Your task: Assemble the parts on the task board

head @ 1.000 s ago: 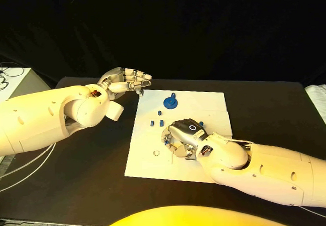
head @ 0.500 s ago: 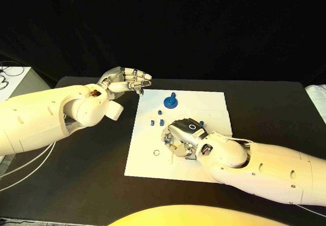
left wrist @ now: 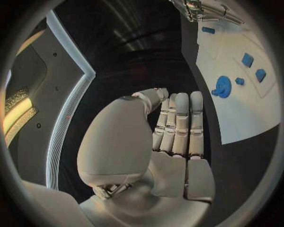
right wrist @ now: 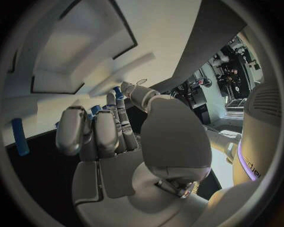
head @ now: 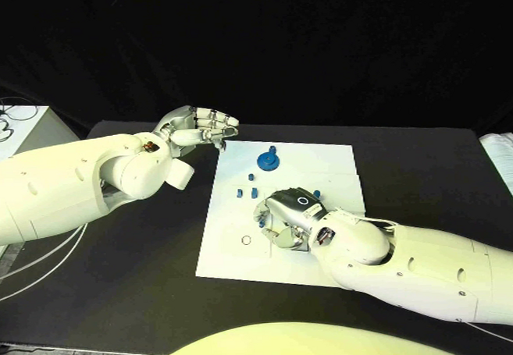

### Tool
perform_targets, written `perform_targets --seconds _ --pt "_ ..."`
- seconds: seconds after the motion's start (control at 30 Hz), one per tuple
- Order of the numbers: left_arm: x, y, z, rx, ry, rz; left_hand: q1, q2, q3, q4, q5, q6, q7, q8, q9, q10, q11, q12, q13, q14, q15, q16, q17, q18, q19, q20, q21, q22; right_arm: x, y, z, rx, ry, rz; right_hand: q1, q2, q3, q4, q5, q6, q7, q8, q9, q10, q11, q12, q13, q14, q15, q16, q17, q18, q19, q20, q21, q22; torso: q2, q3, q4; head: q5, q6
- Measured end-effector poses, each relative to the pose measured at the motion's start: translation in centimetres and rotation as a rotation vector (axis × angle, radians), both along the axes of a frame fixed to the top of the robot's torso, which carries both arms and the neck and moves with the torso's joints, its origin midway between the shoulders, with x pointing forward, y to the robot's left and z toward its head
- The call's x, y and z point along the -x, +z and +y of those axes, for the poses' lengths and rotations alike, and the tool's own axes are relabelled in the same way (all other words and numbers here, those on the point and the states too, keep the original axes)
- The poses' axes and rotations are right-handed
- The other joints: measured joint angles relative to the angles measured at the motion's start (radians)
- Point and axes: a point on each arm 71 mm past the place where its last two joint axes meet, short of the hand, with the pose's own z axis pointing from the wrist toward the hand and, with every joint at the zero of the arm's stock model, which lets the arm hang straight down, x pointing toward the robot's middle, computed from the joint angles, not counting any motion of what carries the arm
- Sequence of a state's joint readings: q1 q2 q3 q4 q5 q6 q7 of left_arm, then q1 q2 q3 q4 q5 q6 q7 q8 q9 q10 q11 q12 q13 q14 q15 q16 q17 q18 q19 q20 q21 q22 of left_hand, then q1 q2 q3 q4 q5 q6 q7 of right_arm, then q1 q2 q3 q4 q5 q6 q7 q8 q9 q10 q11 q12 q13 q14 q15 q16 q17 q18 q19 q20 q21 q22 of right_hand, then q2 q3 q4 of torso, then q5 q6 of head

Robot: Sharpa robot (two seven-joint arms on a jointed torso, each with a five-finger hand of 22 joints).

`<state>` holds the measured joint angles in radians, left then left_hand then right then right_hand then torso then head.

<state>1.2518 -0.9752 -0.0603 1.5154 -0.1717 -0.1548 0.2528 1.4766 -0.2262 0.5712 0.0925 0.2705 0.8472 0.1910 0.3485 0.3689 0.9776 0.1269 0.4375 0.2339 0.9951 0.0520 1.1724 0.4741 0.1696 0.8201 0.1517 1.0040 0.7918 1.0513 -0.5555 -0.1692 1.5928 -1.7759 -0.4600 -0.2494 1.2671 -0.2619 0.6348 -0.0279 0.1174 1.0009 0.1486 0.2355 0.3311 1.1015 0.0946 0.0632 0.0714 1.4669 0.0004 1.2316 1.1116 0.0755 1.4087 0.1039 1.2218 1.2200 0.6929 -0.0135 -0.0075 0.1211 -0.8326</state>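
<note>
Board (head: 324,156), frame centre: gear (head: 268,160) seated, small parts (head: 247,193) loose. Right hand (head: 290,217) curled over board, hold unclear; left hand (head: 196,126) curled, empty.

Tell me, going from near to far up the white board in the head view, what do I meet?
Right hand → small blue parts → blue gear → far edge of the task board.

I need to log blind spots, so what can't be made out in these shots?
- Whether the right hand holds a part: in the head view a small blue part shows at its fingertips, but not whether they grip it.
- Board area beneath that hand: covered by it.
</note>
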Motion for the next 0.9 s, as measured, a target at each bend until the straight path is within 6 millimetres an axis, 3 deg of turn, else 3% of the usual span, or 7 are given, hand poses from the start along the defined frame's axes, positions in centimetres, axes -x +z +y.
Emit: perform_targets --seconds 0.03,0.13,0.53,0.77,0.9 --pt "0.0 0.0 0.0 0.0 0.0 0.0 0.0 0.0 0.0 0.0 0.0 0.0 0.0 0.0 0.0 0.0 0.0 0.0 0.0 0.0 0.0 0.0 0.0 0.0 0.0 0.0 0.0 0.0 0.0 0.0 -0.1 -0.002 -0.002 0.0 0.0 0.0 -0.009 0.001 0.0 -0.007 0.0 -0.006 -0.002 -0.012 0.001 0.0 -0.001 -0.001 0.003 -0.006 -0.008 0.01 -0.006 0.002 -0.013 -0.012 0.0 0.0 0.0001 0.0 0.0" --pt "0.0 0.0 0.0 0.0 0.0 0.001 0.0 0.0 0.0 0.0 0.0 0.0 0.0 0.0 0.0 0.0 0.0 0.0 0.0 0.0 0.0 0.0 0.0 0.0 0.0 0.0 0.0 0.0 0.1 0.1 -0.4 -0.011 -0.006 -0.003 0.006 -0.006 -0.042 0.002 0.0 -0.016 -0.001 -0.021 -0.006 -0.041 0.004 0.008 -0.002 -0.004 0.007 -0.01 -0.025 0.01 -0.02 0.005 -0.049 -0.043 0.0 0.0 0.0003 -0.001 0.001" --pt "-0.1 0.0 0.0 -0.001 0.0 0.002 0.0 0.0 0.0 0.0 0.0 0.0 0.0 0.0 -0.001 -0.004 -0.004 0.0 0.0 0.0 0.0 0.0 0.0 0.0 0.0 0.0 0.0 0.0 -0.1 2.3 -2.8 -0.073 -0.047 -0.029 0.042 0.014 -0.129 0.019 0.005 -0.034 -0.012 -0.051 -0.015 -0.082 0.009 0.047 -0.002 -0.008 0.01 -0.008 -0.036 0.01 -0.029 0.007 -0.087 -0.073 -0.002 -0.001 -0.0021 -0.012 0.013" --pt "0.0 0.0 -0.1 0.001 -0.007 0.003 -0.004 0.004 0.0 0.0 0.0 0.0 0.0 0.0 -0.003 -0.004 -0.004 0.0 0.0 0.0 0.0 0.0 0.0 0.0 0.0 0.0 0.0 0.0 -1.7 5.3 -6.5 -0.085 -0.121 -0.037 0.047 0.019 -0.124 0.032 0.009 -0.028 -0.006 -0.06 -0.018 -0.035 -0.006 0.092 0.002 -0.004 0.006 0.041 0.011 0.009 0.02 -0.002 -0.003 0.007 -0.004 -0.0019 -0.0026 -0.028 0.026" --pt "0.1 0.0 -0.3 0.004 -0.013 0.002 -0.004 0.004 -0.003 -0.003 0.0 0.0 0.0 0.0 -0.003 -0.007 0.0 0.0 0.0 0.0 0.0 0.0 0.0 0.0 0.0 0.0 0.0 0.0 -3.1 7.0 -9.1 -0.067 -0.176 -0.026 0.037 0.01 -0.14 0.041 0.038 -0.032 -0.003 -0.072 -0.021 -0.044 -0.005 0.092 -0.001 -0.004 0.006 0.057 0.024 0.009 0.02 -0.002 -0.002 0.01 -0.004 -0.0024 -0.0036 -0.035 0.033"
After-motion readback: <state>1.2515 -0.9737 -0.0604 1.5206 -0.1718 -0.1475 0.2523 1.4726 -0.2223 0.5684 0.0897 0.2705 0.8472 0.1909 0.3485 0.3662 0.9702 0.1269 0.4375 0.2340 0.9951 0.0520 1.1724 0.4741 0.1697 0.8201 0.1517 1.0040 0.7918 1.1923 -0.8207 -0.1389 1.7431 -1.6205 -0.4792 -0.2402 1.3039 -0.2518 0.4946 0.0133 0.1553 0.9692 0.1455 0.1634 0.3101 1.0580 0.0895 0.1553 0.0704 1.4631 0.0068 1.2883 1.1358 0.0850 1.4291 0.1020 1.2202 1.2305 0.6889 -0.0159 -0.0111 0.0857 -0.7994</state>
